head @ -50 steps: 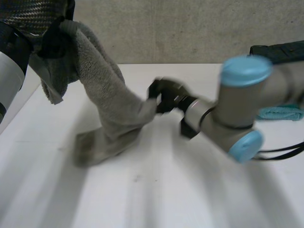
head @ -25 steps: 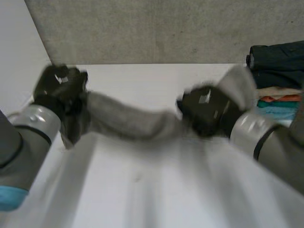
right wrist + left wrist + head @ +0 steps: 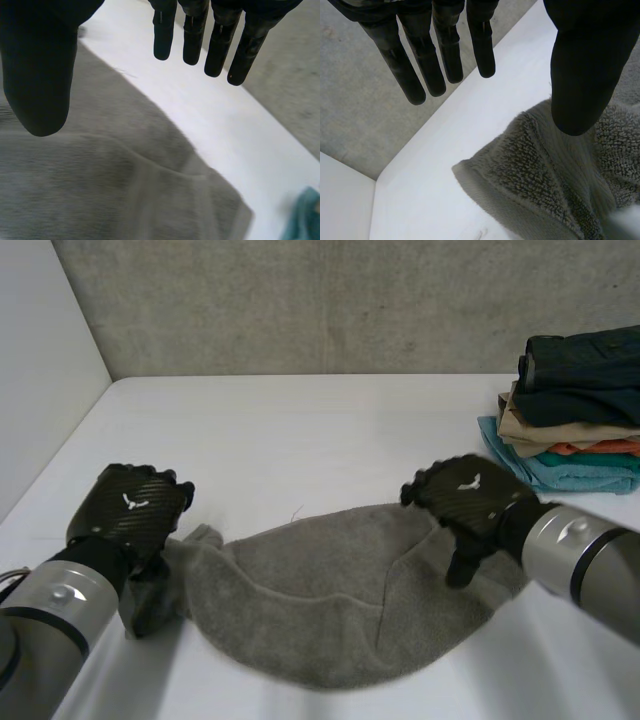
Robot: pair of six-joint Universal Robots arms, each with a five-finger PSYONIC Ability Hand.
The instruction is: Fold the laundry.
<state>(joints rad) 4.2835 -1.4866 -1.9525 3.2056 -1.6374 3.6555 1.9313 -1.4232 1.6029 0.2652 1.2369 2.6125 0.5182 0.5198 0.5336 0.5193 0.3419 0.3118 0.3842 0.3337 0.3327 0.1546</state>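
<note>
Grey towel (image 3: 330,610) on the white table (image 3: 300,430), near side, middle. Lies spread out and rumpled, wider left to right than near to far, with a flap folded over its right part and a bunched corner at its left end.

Far right on the table: a stack of folded clothes (image 3: 575,400), dark pieces on top, then tan, orange and teal below. Sits well apart from the towel, with nothing between. Concrete wall (image 3: 300,300) behind the table's far edge.

Left hand (image 3: 130,512) over the towel's left end, beside the bunched corner. Holds nothing: in the left wrist view, fingers (image 3: 420,65) straight and well apart from the thumb, which hangs above the towel's pile. Cannot tell whether it touches the cloth.

Right hand (image 3: 465,498) over the towel's right end. Likewise spread and holding nothing: in the right wrist view, fingers (image 3: 192,35) straight, reaching past the towel's far edge above bare table, thumb apart above the cloth.
</note>
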